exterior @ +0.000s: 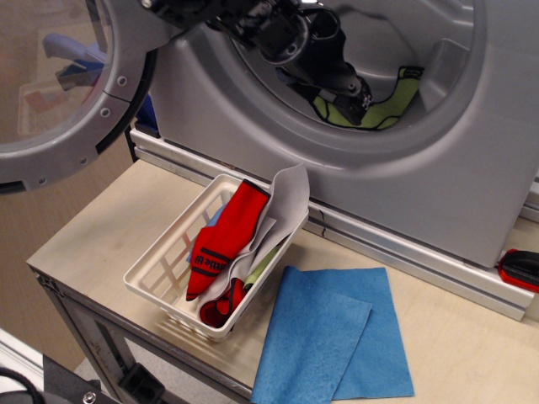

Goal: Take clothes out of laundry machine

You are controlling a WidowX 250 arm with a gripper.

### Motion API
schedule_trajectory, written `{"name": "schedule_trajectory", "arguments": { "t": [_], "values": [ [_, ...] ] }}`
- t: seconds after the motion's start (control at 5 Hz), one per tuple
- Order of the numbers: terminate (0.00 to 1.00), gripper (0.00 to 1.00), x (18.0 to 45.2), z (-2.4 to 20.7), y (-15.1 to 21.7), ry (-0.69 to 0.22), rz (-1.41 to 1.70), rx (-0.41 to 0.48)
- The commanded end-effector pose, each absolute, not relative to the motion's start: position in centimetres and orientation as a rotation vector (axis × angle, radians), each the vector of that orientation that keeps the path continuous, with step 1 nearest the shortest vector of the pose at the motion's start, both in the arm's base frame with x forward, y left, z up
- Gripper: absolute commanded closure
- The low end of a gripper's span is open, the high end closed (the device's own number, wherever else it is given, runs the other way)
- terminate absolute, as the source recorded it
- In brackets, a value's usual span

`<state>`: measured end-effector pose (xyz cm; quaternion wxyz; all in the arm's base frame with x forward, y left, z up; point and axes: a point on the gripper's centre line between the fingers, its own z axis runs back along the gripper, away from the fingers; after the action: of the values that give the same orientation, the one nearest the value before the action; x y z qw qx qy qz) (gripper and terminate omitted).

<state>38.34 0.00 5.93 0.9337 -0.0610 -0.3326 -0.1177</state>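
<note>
The lime-green sock [390, 109] with black trim lies on the lower wall of the grey drum inside the silver-grey laundry machine [472, 168]. Its cuff points up to the right. My black arm reaches in through the round opening from the upper left. My gripper [358, 103] is down over the toe end of the sock, and its fingers look spread and hide part of the toe. It holds nothing that I can see. The round glass door [59, 93] stands open at the left.
A white slatted basket [156, 273] stands on the wooden table below the opening, holding a red sock [226, 234] and a grey cloth. A folded blue cloth lies to its right. A red-and-black object [520, 268] sits at the right edge.
</note>
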Motion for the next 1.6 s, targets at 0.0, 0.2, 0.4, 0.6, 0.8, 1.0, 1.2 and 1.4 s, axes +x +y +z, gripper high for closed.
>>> {"name": "schedule_trajectory", "arguments": {
  "t": [0.0, 0.2, 0.4, 0.6, 0.8, 1.0, 1.2, 1.4],
  "values": [
    [0.0, 0.0, 40.9, 4.7, -0.5, -0.683, -0.258, -0.092],
    [0.0, 0.0, 41.3, 2.8, -0.8, -0.615, -0.248, -0.116],
    [0.0, 0.0, 40.9, 1.4, -0.6, -0.538, -0.231, -0.123],
    [0.0, 1.0, 39.8, 1.5, 0.4, -0.446, -0.161, -0.157],
    [0.0, 1.0, 38.5, 1.4, 1.1, -0.413, -0.168, -0.108],
    [0.0, 1.0, 37.5, 1.5, 1.6, -0.417, -0.175, -0.108],
    [0.0, 1.0, 36.9, 1.6, 2.1, -0.472, -0.171, -0.12],
    [0.0, 1.0, 36.7, 3.6, 1.3, -0.519, -0.197, -0.123]
  ]
}}
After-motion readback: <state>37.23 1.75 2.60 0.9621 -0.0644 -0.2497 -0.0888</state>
